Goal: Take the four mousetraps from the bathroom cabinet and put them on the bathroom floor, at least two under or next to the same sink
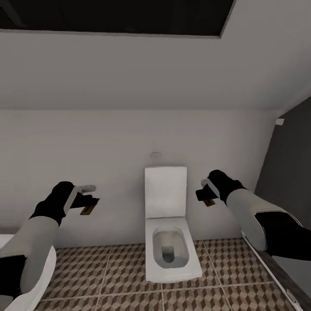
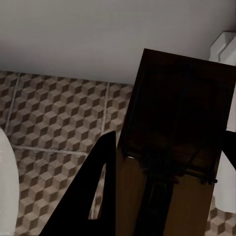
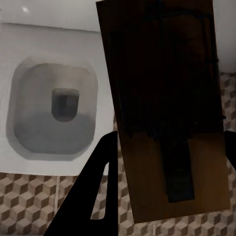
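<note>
Each of my grippers carries a mousetrap in mid-air in front of the white back wall. My left gripper is shut on a small brown mousetrap, left of the toilet. In the left wrist view that mousetrap is a dark wooden board with metal parts, held between the black fingers above the bathroom floor. My right gripper is shut on a second mousetrap, right of the toilet. The right wrist view has this mousetrap hanging to the right of the toilet bowl. The cabinet is out of view.
A white toilet with its lid up stands against the wall between my arms. Cube-patterned floor tiles spread before it. A dark grey wall or door closes the right side. A white rounded fixture edge shows at far left.
</note>
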Tool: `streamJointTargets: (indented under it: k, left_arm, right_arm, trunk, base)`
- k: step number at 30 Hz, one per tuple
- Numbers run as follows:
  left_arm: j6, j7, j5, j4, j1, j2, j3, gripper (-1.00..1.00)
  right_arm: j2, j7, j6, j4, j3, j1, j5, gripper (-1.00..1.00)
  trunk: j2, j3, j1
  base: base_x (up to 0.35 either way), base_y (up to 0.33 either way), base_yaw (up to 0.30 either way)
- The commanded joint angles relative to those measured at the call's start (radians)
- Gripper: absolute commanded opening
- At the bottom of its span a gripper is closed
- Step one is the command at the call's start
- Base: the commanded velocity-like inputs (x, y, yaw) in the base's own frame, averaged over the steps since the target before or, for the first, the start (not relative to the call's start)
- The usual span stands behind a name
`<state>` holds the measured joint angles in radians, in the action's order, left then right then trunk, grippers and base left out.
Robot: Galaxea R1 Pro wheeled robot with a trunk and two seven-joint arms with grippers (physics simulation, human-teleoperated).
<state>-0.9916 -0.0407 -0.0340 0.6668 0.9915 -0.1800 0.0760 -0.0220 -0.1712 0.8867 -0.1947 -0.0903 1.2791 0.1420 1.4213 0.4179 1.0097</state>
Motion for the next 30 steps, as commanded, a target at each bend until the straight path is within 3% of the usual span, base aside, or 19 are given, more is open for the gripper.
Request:
streamJointTargets:
  k: [1,25,30]
  left_arm:
    - [-0.004,-0.001,-0.002,0.001,0.001,0.001,0.002,-1.00]
    - [-0.004,-0.001,-0.003,0.000,0.001,0.003,0.002,-1.00]
    - [-0.004,-0.001,-0.002,0.000,0.001,0.005,0.001,-1.00]
  right_arm:
    - [-0.001,-0.010,0.005,-0.002,-0.008,0.000,0.007,-1.00]
    - [-0.002,-0.005,0.004,0.015,-0.008,0.000,0.008,-1.00]
    - [-0.022,-0.007,0.003,0.040,-0.008,0.000,0.009,-1.00]
  trunk:
    - [0.001,0.001,0.000]
    - [0.001,0.001,0.000]
    - [0.001,0.001,0.000]
  base:
    - [0.000,-0.246,0.271]
    - [0.000,-0.281,0.270]
    - [0.000,-0.154,0.112]
